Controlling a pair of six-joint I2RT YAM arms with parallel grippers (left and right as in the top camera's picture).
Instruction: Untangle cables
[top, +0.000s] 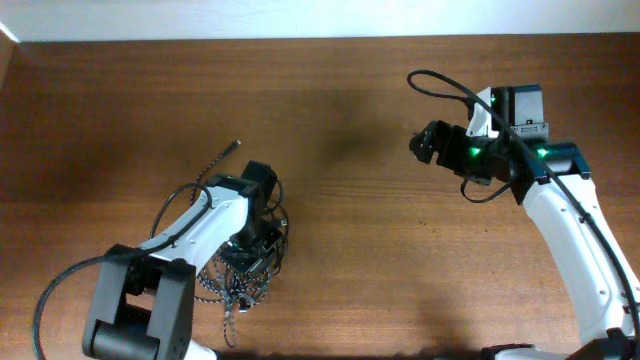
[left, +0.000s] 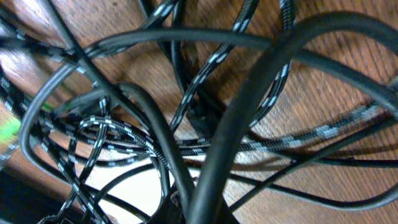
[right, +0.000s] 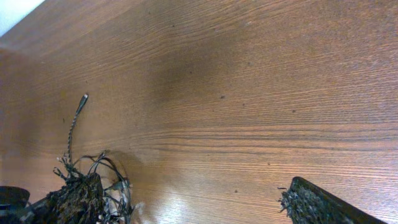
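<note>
Cables (top: 236, 293) being covered by left pincer (top: 252, 255) at desk (top: 350, 150) near-left, nearly closed; right pincer (right: 186, 199) being held spread, well apart. Risk: knots being tightened by blind pulling.

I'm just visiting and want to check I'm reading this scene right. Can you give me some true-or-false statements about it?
1. The cables lie in one tangled heap beneath the left arm. True.
2. The right gripper holds a cable. False: it is open over bare table, well apart from the heap.
3. One speckled cable end sticks out of the heap. True.
4. The table is white. False: it is brown wood.
</note>
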